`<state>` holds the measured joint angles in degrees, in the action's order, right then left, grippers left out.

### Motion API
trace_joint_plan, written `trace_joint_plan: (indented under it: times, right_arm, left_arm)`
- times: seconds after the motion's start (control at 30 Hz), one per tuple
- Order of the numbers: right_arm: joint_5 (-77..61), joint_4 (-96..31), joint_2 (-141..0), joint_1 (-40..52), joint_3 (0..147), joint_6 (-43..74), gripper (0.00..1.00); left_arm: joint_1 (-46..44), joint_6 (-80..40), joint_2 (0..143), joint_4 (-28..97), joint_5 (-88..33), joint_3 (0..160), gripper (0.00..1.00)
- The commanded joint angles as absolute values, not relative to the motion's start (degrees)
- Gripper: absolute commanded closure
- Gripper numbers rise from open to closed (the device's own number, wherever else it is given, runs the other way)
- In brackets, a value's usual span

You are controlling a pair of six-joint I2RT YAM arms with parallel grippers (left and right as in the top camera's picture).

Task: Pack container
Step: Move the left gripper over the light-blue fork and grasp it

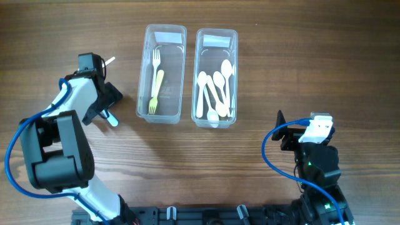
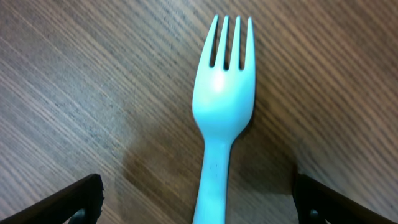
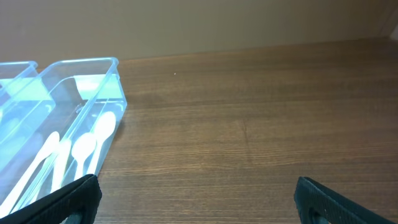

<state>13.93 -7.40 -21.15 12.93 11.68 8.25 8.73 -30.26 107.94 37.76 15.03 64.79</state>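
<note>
Nearest the left wrist lens, at the bottom corners of the frame: two black fingertips of the left gripper (image 2: 202, 208), spread wide, clamped on nothing. Between them, touching neither: blue fork (image 2: 222, 106), pale smooth matte plastic, flat on the surface (image 2: 93, 93), narrow handle running off the bottom edge, rounded shoulders, four short tines toward the top. Underneath, brown wood grain in fine diagonal streaks, with a soft shadow beside the handle. Far less of this from overhead: only a small blue tip poking out below the black gripper body at left centre, most of the fork hidden beneath.

Low in the right wrist view, the same pattern: right gripper (image 3: 199, 208), dark fingertips far apart at both bottom corners, gripping nothing, wood grain between. Farther up at left, spoon container (image 3: 117, 93), clear, with thin glossy walls and rounded corners, holding white spoons (image 3: 84, 146) with oval bowls. Beyond it, at the far left edge, a corner of the fork container (image 3: 18, 65), equally clear, contents unreadable from this angle.

Overhead alone for the layout: both containers in the upper middle, long rectangles just beside each other. In the left one, a white fork and a yellow-green fork (image 1: 155, 90) lying lengthwise; in the right one, several spoons heaped together. Blue fork well to the left of both, outside either.
</note>
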Motion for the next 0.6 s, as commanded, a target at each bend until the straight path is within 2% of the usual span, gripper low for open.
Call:
trace_joint_plan:
  times: [0.0, 0.03, 0.07, 0.17, 0.23, 0.33, 0.4, 0.47, 0.57]
  right_arm:
    - [13.6, -7.1, -20.8, 13.1, 11.5, 7.6, 0.00]
    - [13.6, -7.1, -20.8, 13.1, 11.5, 7.6, 0.00]
    - [13.6, -7.1, -20.8, 13.1, 11.5, 7.6, 0.00]
    - [13.6, -7.1, -20.8, 13.1, 11.5, 7.6, 0.00]
    - [13.6, -7.1, -20.8, 13.1, 11.5, 7.6, 0.00]
    - [13.6, -7.1, -20.8, 13.1, 11.5, 7.6, 0.00]
    - [13.6, -7.1, -20.8, 13.1, 11.5, 7.6, 0.00]
    - [13.6, -7.1, -20.8, 13.1, 11.5, 7.6, 0.00]
    - [13.6, -7.1, -20.8, 13.1, 11.5, 7.6, 0.00]
  left_arm:
    - [8.6, -29.3, 109.6, 35.9, 16.2, 65.3, 0.14]
    - [8.6, -29.3, 109.6, 35.1, 16.2, 65.3, 0.33]
    - [8.6, -29.3, 109.6, 34.6, 16.2, 65.3, 0.42]
    - [8.9, -29.3, 109.6, 33.4, 16.2, 65.3, 0.44]
    - [9.8, -29.3, 109.6, 33.2, 16.2, 65.3, 0.48]
    - [12.2, -29.4, 109.6, 33.2, 16.1, 65.3, 0.69]
    - [13.9, -29.4, 109.6, 32.9, 16.1, 65.3, 0.69]
    - [14.7, -29.3, 109.6, 31.8, 14.5, 65.3, 0.62]
    - [14.6, -29.3, 109.6, 30.8, 13.1, 65.3, 0.59]
